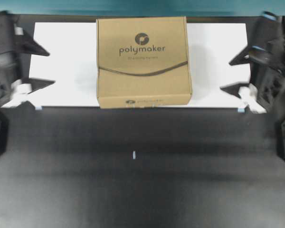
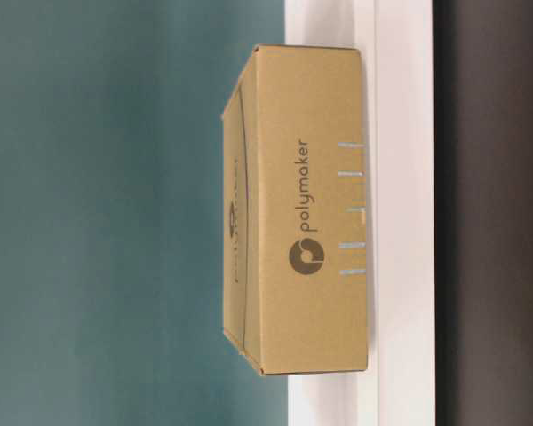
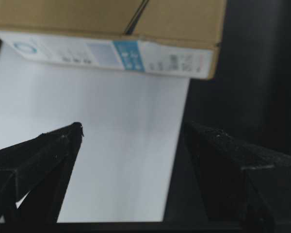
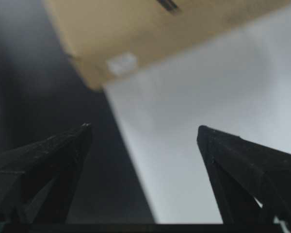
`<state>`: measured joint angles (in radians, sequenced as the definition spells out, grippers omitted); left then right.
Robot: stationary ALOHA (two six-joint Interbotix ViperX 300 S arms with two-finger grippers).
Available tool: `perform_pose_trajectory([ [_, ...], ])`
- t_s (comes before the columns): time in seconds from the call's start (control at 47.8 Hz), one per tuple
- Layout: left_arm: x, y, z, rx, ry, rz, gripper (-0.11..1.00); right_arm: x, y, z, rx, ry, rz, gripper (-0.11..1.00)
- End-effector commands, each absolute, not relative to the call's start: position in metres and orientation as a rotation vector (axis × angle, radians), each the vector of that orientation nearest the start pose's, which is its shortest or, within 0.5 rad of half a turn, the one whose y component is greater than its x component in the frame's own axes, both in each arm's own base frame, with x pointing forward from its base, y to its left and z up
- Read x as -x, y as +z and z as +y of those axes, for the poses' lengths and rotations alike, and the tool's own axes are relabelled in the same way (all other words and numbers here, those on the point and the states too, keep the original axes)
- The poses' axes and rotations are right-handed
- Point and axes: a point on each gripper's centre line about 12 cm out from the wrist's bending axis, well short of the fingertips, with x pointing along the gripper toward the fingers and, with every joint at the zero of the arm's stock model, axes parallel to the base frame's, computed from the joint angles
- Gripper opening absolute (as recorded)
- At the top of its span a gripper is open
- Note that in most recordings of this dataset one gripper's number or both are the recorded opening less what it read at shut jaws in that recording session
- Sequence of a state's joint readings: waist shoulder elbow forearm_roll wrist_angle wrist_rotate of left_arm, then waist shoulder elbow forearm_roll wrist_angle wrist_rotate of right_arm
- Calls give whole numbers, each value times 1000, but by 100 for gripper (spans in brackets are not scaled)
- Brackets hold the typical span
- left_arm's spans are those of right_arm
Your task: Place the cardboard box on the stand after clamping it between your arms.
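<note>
The brown cardboard box point(image 1: 143, 61) with the "polymaker" logo lies flat on the middle of the long white stand point(image 1: 61, 71). It also shows in the table-level view point(image 2: 306, 248), the left wrist view point(image 3: 106, 29) and the right wrist view point(image 4: 136, 34). My left gripper point(image 1: 51, 67) is open and empty over the stand's left end, well apart from the box. My right gripper point(image 1: 226, 74) is open and empty over the stand's right end, also apart from the box. Both point inward at the box's sides.
The stand sits at the back of the dark table point(image 1: 133, 180), against a teal wall point(image 2: 98, 213). A small white mark point(image 1: 133, 154) lies on the table in front. Small light-blue feet point(image 1: 241, 109) show at the stand's front corners.
</note>
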<state>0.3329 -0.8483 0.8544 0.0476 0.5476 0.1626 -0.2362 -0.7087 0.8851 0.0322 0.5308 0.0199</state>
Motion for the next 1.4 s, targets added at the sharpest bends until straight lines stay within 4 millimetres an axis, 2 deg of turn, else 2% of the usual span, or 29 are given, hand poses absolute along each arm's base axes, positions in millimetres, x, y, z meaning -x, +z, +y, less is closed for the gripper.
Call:
perform_pose_trajectory([
  [0.0, -186, 320, 62, -132, 277, 488, 82, -224, 274, -40, -149, -190, 607, 83],
  [0.272, -150, 326, 29, -65, 180, 330, 80, -200, 283, 8, -122, 15, 484, 83],
  [0.418, -139, 324, 11, -1, 83, 276, 79, -186, 287, 22, -128, 86, 442, 83],
  [0.585, -135, 320, -1, 14, 1, 265, 78, -174, 289, 22, -152, 99, 363, 83],
  [0.836, -136, 319, -1, 12, -1, 263, 78, -164, 290, 20, -159, 102, 244, 83],
  [1.38, -140, 304, -1, 6, -5, 242, 79, -161, 276, 19, -158, 99, 258, 82],
])
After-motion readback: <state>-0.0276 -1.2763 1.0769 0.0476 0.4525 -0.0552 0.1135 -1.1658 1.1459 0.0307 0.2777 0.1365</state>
